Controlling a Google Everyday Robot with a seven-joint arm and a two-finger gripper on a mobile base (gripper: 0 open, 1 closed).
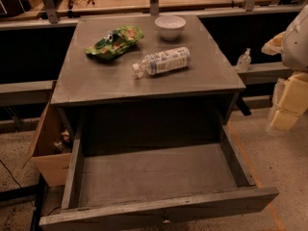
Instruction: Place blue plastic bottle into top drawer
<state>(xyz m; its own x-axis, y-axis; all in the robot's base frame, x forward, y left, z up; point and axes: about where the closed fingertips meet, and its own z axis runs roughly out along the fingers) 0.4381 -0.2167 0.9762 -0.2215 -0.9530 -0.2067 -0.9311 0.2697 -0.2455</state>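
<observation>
The blue plastic bottle lies on its side on the grey table top, right of centre, with its white cap pointing left and toward me. The top drawer below is pulled out wide, and its inside holds nothing. My gripper shows as pale yellowish blocks under a white arm part at the right edge. It is well to the right of the table, apart from the bottle, and holds nothing that I can see.
A white bowl stands at the table's back, and a green snack bag lies to its left. A small clear pump-top bottle stands on the ledge at the right. A brown cardboard box sits left of the drawer.
</observation>
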